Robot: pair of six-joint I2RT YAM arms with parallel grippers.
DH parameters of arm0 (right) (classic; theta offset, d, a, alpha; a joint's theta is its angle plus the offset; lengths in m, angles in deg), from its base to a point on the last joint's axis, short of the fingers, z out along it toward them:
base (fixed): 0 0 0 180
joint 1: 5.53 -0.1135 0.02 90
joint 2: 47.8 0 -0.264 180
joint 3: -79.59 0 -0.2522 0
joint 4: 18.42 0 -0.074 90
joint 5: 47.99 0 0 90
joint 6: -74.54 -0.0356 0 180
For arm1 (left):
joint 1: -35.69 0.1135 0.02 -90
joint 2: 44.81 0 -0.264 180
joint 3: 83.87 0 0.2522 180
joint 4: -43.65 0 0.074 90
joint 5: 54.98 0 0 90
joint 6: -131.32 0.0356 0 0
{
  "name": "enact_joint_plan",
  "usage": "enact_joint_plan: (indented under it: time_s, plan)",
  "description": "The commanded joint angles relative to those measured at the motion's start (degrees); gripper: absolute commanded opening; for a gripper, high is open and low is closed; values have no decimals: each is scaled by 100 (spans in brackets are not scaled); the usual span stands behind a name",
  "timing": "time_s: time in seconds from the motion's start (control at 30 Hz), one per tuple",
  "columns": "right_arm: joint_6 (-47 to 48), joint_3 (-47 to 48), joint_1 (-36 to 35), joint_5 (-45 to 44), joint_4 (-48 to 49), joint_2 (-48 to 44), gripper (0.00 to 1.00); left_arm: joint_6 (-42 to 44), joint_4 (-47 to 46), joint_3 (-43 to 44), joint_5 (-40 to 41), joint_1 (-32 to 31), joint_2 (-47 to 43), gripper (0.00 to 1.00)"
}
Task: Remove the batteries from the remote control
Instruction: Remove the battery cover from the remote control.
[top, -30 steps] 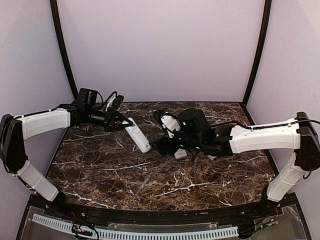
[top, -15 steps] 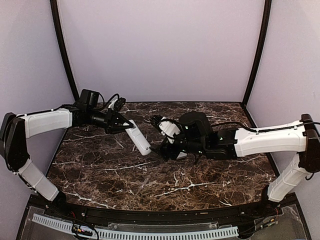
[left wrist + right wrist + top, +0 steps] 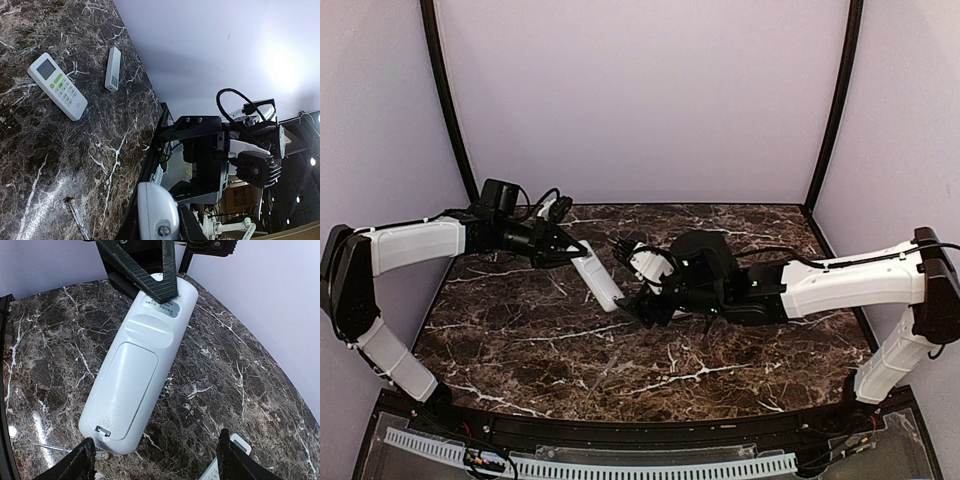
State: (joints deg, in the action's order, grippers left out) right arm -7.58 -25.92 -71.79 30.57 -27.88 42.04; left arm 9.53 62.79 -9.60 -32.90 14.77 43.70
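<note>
The left gripper (image 3: 572,250) clamps one end of the white remote (image 3: 150,332) over the middle of the marble table (image 3: 570,360). The remote's long axis slants down from that grip toward the right gripper (image 3: 155,436), whose jaws stand wide apart either side of the free end without touching it. Its back faces up with the battery cover (image 3: 122,385) closed, hiding the batteries. A few other things lie on the table, and the sticker (image 3: 160,306) near the gripped end is too small to read.

Remote (image 3: 135,385) white; counter (image 3: 240,370) dark brown marble pattern with white veining; fingers (image 3: 142,279) black; walls (image 3: 640,100) pale lilac
</note>
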Motion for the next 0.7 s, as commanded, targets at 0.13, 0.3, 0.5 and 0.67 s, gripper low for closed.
enact_joint_plan:
  time_s: [0.13,0.3,0.5,0.67]
  plan:
    - [98,184,-83,-58,318,238,78,-3,-110,78,-186,-56,-18,0]
    - [130,216,-83,-133,393,250,75,6,-113,77,-192,-69,-11,0]
    - [137,200,-80,-193,421,169,68,21,-85,84,-181,-78,-7,0]
    - [111,183,-84,-187,411,162,63,32,-74,88,-171,-78,-9,0]
